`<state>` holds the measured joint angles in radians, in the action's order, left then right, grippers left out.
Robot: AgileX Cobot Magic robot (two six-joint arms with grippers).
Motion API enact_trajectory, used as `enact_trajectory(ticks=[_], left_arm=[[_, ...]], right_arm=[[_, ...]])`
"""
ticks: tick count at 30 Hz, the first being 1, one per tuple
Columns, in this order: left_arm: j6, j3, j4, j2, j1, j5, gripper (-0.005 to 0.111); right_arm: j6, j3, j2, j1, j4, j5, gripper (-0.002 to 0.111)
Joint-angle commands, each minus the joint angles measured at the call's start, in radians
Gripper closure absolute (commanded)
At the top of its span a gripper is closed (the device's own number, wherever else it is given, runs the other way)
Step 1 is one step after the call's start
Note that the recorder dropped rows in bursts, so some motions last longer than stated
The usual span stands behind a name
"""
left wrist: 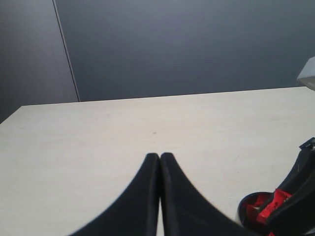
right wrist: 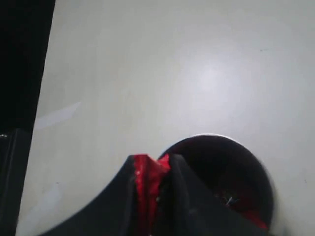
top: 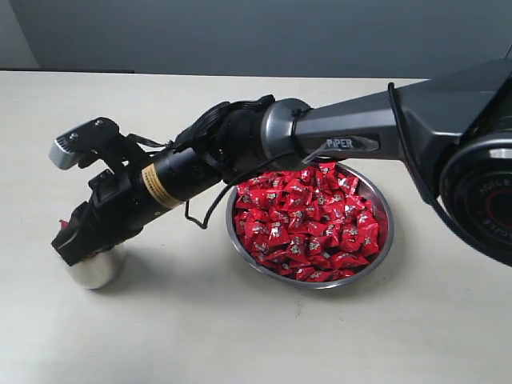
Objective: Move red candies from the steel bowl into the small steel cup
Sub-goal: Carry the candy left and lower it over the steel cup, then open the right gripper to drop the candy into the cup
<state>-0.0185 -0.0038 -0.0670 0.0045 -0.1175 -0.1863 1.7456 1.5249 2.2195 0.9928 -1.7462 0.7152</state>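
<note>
Red foil shows between the fingers of the right end effector [right wrist: 153, 162], clamped on one red candy [right wrist: 146, 183] just above the mouth of the small steel cup [top: 96, 270]; the cup stands on the desk [top: 240, 344], left of the steel bowl [top: 390, 228] and apart from it; the bowl is heaped with red candies [top: 308, 224]; the left end effector [left wrist: 160, 157] has its fingers pressed together, empty.

The right gripper [top: 66, 232] hangs over the cup [top: 94, 272]; the arm [top: 352, 120] crosses the back of the bowl [top: 390, 232]. Both fronts are closed.
</note>
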Motion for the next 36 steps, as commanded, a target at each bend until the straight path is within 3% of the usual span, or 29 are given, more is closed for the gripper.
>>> enact_trajectory(ticks=[1,14,25,32,36], left_arm=[[-0.001,0.004,-0.001,-0.004,-0.001,0.005,0.106],[-0.001,0.004,-0.001,-0.004,-0.001,0.006,0.106],[-0.001,0.004,-0.001,-0.004,-0.001,0.006,0.106],[-0.001,0.004,-0.001,-0.004,-0.001,0.006,0.106],[-0.001,0.004,-0.001,-0.004,-0.001,0.006,0.106]], right_arm=[[0.016,0.056,0.016,-0.004,0.002,-0.005,0.109],[0.072,0.081,0.032,-0.004,0.002,-0.082,0.109],[0.094,0.081,0.032,-0.016,0.002,-0.026,0.109],[0.124,0.081,0.032,-0.046,0.002,0.033,0.077],[0.124,0.081,0.032,-0.044,0.002,0.035,0.077]])
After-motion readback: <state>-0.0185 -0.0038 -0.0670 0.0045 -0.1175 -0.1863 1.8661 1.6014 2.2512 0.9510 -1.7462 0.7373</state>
